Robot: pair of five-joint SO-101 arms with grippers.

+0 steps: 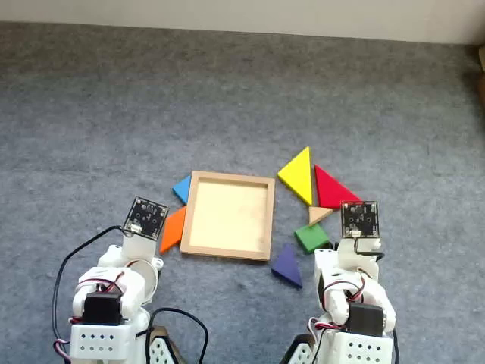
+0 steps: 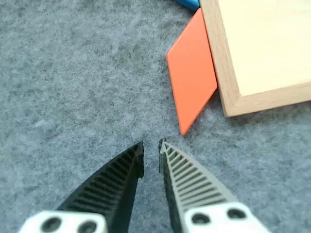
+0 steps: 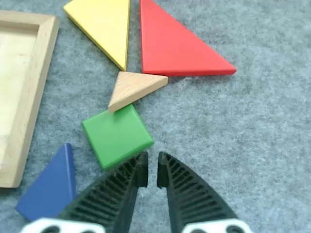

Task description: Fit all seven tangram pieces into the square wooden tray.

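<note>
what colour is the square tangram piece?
The square piece is green. It shows best in the right wrist view.

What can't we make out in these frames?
High view: orange piece partly behind left camera board.
Left wrist view: light-blue piece and tray cut off by frame edge.
Right wrist view: tray, yellow triangle, red triangle cut off by frame edge.

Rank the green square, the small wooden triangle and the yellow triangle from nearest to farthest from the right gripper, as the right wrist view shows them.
1. green square: just ahead of the right gripper.
2. small wooden triangle: beyond the square, at its far edge.
3. yellow triangle: farthest, beside the red triangle.
</note>
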